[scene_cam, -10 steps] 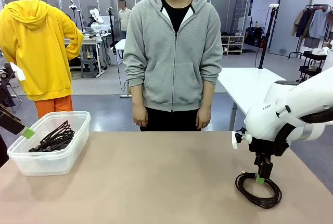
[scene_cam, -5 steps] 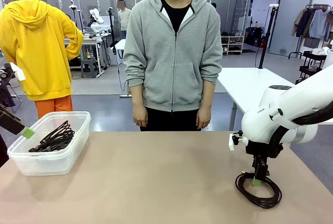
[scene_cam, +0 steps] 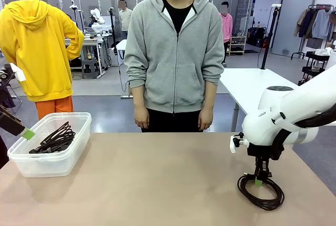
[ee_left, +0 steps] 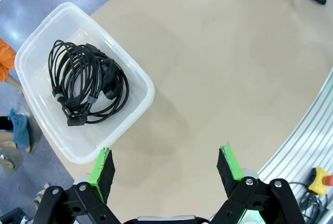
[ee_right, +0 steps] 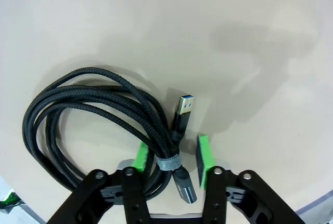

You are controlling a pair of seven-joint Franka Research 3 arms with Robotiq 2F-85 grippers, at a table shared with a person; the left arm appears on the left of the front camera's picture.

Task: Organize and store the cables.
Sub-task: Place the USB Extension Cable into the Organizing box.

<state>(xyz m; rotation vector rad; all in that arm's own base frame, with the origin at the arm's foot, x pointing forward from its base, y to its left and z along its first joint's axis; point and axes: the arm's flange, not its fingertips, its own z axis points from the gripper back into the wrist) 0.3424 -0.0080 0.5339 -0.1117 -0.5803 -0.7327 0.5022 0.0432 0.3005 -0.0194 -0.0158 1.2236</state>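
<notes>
**Right pincer closes on the last loose cable**

The right pincer (scene_cam: 259, 181) stands low at the near right of the surface (scene_cam: 157, 184), its green pads closing around the strapped neck of a coiled black cable (ee_right: 99, 125) that lies flat there, one metal plug (ee_right: 183, 110) pointing free. The left pincer (ee_left: 166, 167) hovers with fingers wide apart just beside the clear bin (scene_cam: 42, 168) at the far left, where other coils (ee_left: 86, 86) already rest. A straight, slow lift looks wisest, so the loops hang clear before the carry across to the bin. A person (scene_cam: 174, 53) stands across the surface, hands down.
</notes>
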